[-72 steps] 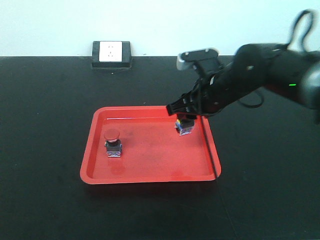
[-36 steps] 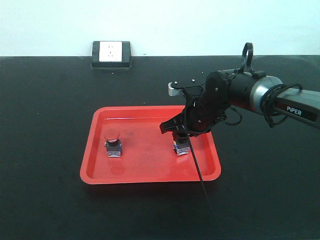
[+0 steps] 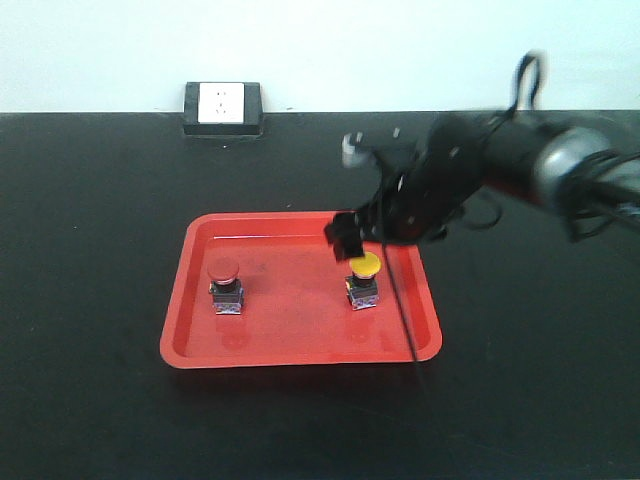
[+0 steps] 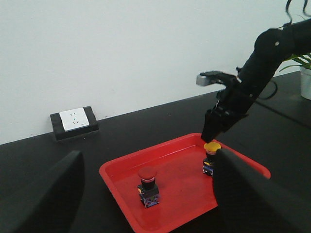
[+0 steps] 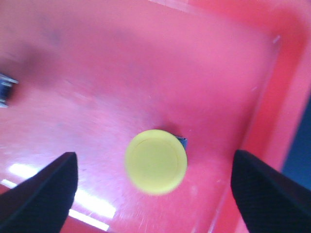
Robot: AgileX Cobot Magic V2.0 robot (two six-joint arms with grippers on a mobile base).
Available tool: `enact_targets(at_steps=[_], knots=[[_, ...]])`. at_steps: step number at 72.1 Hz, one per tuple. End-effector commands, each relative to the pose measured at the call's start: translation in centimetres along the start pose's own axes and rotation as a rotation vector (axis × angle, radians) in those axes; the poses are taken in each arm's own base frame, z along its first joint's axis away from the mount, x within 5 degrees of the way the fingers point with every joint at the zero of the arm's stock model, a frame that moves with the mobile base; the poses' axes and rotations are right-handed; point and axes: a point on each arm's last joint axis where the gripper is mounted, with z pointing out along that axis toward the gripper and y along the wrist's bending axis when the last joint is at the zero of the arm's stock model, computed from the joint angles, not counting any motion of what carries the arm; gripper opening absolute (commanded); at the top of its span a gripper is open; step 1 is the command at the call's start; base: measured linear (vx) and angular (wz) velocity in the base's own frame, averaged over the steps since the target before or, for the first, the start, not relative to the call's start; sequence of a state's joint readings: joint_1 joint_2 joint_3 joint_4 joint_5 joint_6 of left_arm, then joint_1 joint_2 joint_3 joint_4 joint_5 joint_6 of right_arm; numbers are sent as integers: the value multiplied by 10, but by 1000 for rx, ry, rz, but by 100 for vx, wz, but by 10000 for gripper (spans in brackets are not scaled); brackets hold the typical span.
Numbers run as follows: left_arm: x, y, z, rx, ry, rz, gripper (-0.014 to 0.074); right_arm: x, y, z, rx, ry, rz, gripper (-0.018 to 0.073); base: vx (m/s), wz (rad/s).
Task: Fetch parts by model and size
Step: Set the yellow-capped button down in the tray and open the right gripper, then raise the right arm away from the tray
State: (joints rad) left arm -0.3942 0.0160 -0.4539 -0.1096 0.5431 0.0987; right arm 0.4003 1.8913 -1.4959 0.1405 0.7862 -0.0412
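One red tray (image 3: 200, 340) lay at the centre of the front view on a black table (image 3: 90, 200), and it held two push-button switches, both upright and well apart. The red-capped switch (image 3: 225, 284) stood in the left half of the tray; the yellow-capped switch (image 3: 364, 279) stood in the right half, near the right rim. Each showed a blocky dark base with blue at the foot.

One arm entered from the upper right of the front view, blurred by motion. Its right gripper (image 3: 350, 236) hung just above and slightly left of the yellow cap, apart from it. In the right wrist view the two dark fingertips (image 5: 41, 191) sat at the lower left and lower right corners of the frame, spread wide, with the yellow cap (image 5: 156, 161) between them and untouched; the pincer was released and held nothing.

In the left wrist view the left gripper (image 4: 146, 194) appeared as two dark blurred fingers (image 4: 43, 199) at the lower left and lower right, set far apart and grasping nothing, well back from the tray. The red-capped switch (image 4: 148, 185) showed low in that frame, the yellow-capped one (image 4: 211, 158) to its right.

One white wall socket in a black housing (image 3: 222, 108) stood at the table's far edge, upper left.
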Motion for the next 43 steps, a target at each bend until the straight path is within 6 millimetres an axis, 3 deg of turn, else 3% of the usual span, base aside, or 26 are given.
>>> enact_targets(at_steps=[1,12,22,33,43], knots=[[-14,0,-1,5,-87,-10,511,-14,4,-73,17,-182,-36,623,0,0],[-14,0,-1,5,-87,-10,511,-6,8,-144,44,-309,-74,587,0,0],[-14,0,-1,5,-87,-10,511,16,12,-214,69,-458,-104,563,0,0],[-14,0,-1,5,-87,-10,511,61,15,-278,88,-640,-129,559,0,0],[-14,0,-1,5,-88,-10,511,112,15,-316,100,-801,-142,559,0,0]])
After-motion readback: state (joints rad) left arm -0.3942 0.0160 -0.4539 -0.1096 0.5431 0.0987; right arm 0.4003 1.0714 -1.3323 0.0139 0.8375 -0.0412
